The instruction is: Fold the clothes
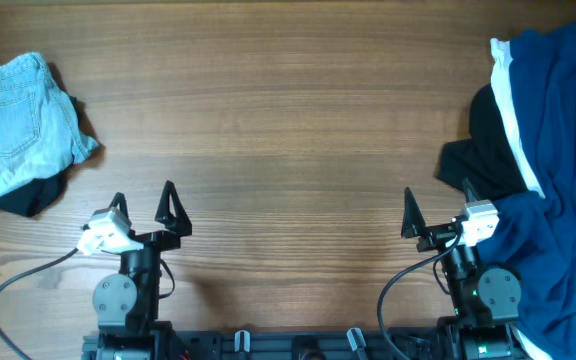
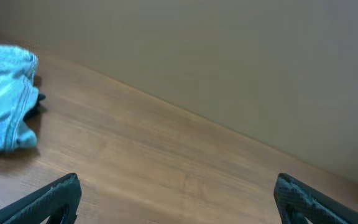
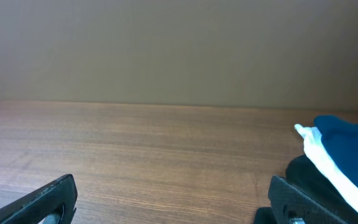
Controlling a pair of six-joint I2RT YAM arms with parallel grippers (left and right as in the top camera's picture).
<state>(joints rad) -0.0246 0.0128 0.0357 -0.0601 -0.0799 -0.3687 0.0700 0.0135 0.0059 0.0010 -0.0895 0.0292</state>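
A pale-blue denim garment (image 1: 18, 125) lies folded at the table's far left, with a black garment (image 1: 30, 198) showing under its lower edge. The denim also shows in the left wrist view (image 2: 5, 102). A dark-blue garment with a white stripe (image 1: 558, 130) lies heaped at the right edge over a black garment (image 1: 488, 150); both show in the right wrist view (image 3: 347, 149). My left gripper (image 1: 144, 205) is open and empty near the front edge. My right gripper (image 1: 436, 210) is open and empty, its right finger next to the dark heap.
The wooden table (image 1: 288, 120) spreads between the two heaps. Both arm bases stand at the front edge, with cables trailing from them. A plain wall rises behind the table in the wrist views.
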